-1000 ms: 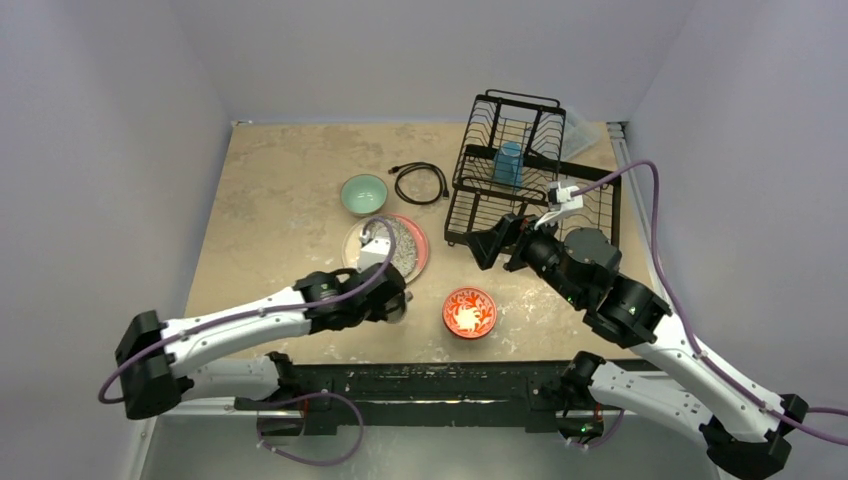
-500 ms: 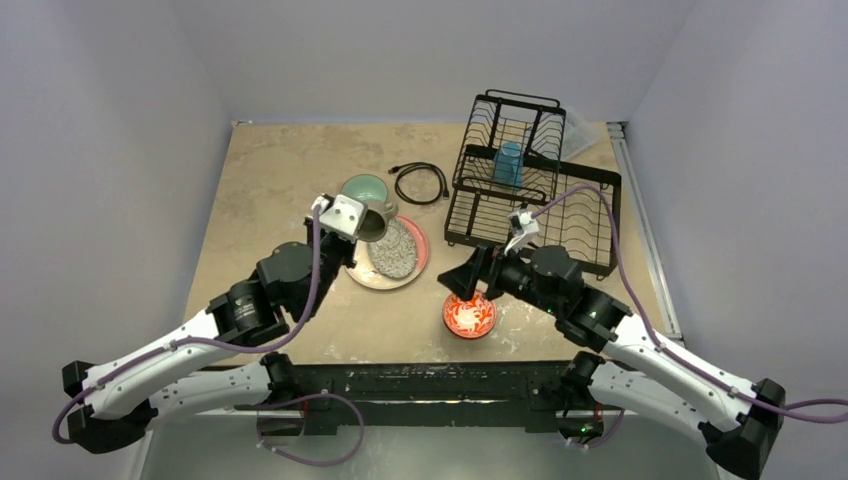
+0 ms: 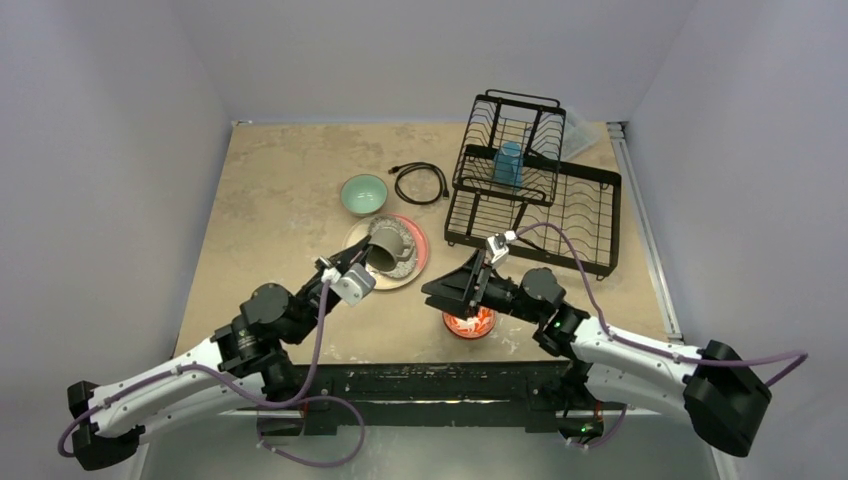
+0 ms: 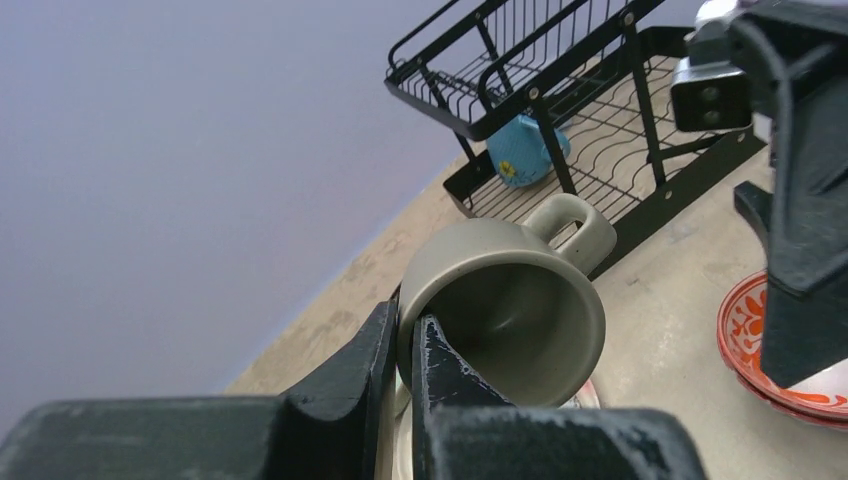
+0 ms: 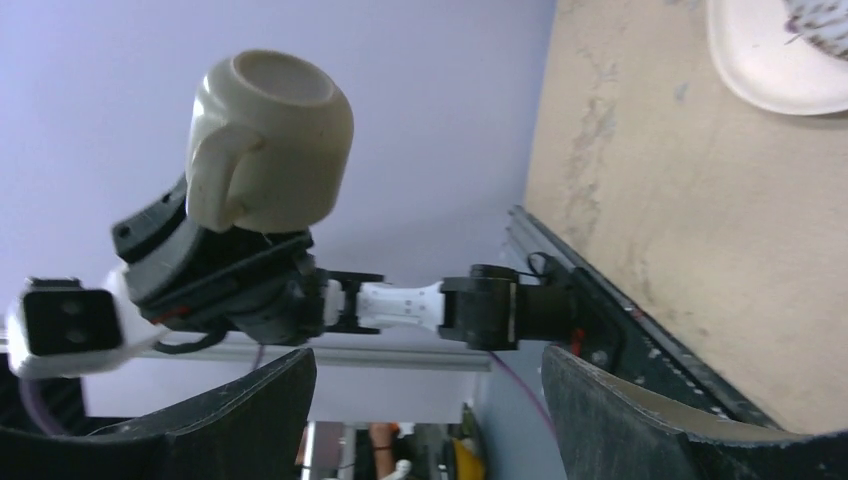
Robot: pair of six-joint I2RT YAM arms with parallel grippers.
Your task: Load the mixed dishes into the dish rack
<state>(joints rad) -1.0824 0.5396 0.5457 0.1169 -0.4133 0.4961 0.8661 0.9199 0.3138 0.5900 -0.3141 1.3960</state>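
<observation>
1. From above, the left jaws were clamped on the mug (image 3: 387,247), holding it on its side over the plate (image 3: 421,246) and the speckled dish (image 3: 402,268) lying on it, mid-worktop (image 3: 280,180).
2. The mug was held well clear of the dish.
3. The right jaws stood wide apart, holding nothing, over the red bowl (image 3: 468,322) near the front edge.
4. The teal bowl (image 3: 364,194) sat just behind the plate, with a coiled cable (image 3: 420,182) beside it.
5. The rack (image 3: 585,215) stood at the far right, with the cup (image 3: 509,163) under its upper tier.
6. In the left wrist view, two fingers (image 4: 352,375) pinched the mug's (image 4: 500,300) wall at the rim, one inside and one outside.
7. Its mouth faced the camera and its handle pointed toward the rack (image 4: 640,75).
8. The cup (image 4: 525,150) sat on the lower tier, and the red bowl (image 4: 775,345) showed at the right edge, partly hidden by the right arm.
9. In the right wrist view, the fingers (image 5: 240,420) were far apart with nothing between them.
10. Beyond them the mug (image 5: 270,140) sat in the left jaws, base showing, and the plate's (image 5: 780,70) edge lay on the worktop (image 5: 650,200) in the upper right corner.
</observation>
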